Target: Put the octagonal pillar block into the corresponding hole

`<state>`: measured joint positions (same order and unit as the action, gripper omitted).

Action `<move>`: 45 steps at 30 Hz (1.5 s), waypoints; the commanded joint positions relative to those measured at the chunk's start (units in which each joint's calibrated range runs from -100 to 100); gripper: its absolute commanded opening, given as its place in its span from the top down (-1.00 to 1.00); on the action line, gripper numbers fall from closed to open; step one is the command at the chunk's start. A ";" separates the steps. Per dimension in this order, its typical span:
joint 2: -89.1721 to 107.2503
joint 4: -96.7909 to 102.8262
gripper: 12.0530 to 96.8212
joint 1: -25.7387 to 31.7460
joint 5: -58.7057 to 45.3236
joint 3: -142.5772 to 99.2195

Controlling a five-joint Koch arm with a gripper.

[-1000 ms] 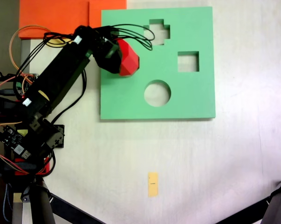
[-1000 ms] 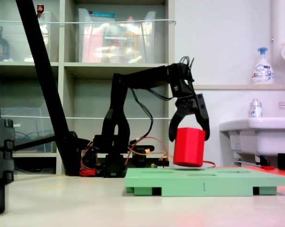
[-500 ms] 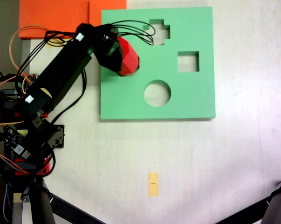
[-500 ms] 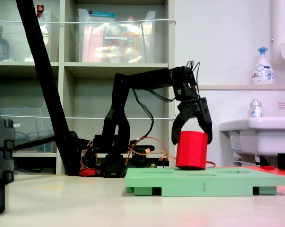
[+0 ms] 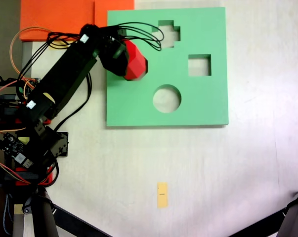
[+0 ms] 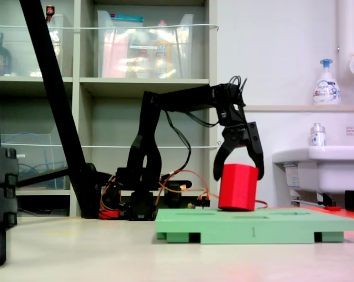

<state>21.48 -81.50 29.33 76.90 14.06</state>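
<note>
Your gripper (image 6: 238, 174) straddles the top of the octagonal pillar block (image 6: 238, 187), one black jaw down each side of it; the jaws grasp the block. In the side-on fixed view the red block stands upright with its base at the top face of the green foam board (image 6: 253, 225). In the top-down fixed view the block (image 5: 135, 61) sits at the board's (image 5: 203, 106) upper left area, partly covered by the gripper (image 5: 120, 58). The eight-sided hole cannot be seen beneath it. The round cutout (image 5: 167, 98), square cutout (image 5: 199, 65) and cross-shaped cutout (image 5: 169, 32) lie open to its right.
</note>
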 commanded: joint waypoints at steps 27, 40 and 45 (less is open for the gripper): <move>-8.21 10.00 0.22 -0.63 0.44 -0.60; -4.72 11.73 -0.97 -1.07 0.10 -2.00; 4.50 11.44 -0.97 -0.78 -0.24 -1.90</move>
<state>19.29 -72.59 28.30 77.14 10.83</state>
